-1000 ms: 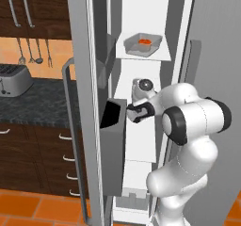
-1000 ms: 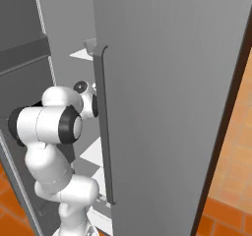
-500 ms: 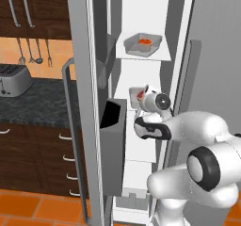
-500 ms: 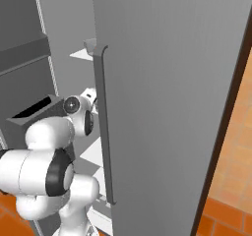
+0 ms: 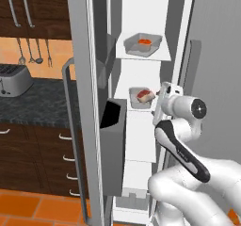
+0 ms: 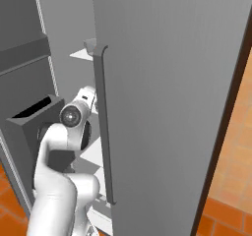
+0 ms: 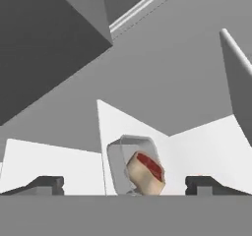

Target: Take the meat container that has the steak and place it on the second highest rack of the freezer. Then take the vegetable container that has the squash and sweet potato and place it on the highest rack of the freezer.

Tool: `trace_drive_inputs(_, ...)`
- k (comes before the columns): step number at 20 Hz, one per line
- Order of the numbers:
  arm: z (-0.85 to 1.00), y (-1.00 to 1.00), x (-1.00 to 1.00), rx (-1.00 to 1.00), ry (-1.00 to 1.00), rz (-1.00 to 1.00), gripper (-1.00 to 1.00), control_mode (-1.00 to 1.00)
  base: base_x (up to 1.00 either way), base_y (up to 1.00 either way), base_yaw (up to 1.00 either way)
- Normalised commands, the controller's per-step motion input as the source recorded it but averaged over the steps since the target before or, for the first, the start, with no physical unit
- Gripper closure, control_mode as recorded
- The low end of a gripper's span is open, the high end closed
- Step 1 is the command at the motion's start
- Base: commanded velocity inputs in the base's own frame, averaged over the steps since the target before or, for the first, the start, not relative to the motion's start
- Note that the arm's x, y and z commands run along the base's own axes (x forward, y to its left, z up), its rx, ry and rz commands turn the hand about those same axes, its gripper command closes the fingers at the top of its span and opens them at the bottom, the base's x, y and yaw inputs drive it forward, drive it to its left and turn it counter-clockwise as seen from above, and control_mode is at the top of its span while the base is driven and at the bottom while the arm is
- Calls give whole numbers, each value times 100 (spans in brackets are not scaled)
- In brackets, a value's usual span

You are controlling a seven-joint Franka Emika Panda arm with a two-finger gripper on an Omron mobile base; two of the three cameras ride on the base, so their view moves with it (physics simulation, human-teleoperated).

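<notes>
Steak (image 5: 145, 95) in its clear meat container (image 5: 141, 98) sits on the second highest rack (image 5: 141, 108) of the freezer (image 5: 155, 55), near the front edge.
Squash (image 5: 144, 42) container (image 5: 142, 44) rests on the highest rack (image 5: 143, 54); gripper (image 7: 123, 183) spread wide, empty, steak container between its tips. Left base view adds toaster (image 5: 14, 80) on dark counter (image 5: 37, 102).

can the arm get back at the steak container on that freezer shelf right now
Probably yes. The end effector is open and points straight at the steak container, which sits alone on its white shelf. Nothing lies between them, and the freezer door stands wide open.
</notes>
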Motion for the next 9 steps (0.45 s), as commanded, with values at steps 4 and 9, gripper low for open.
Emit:
trace_drive_inputs(4,76,-23,-100,-15,-1,3,-100,-100,0,0,0)
trace_drive_inputs(9,7,-35,-97,-6,-1,9,-100,-100,0,0,0)
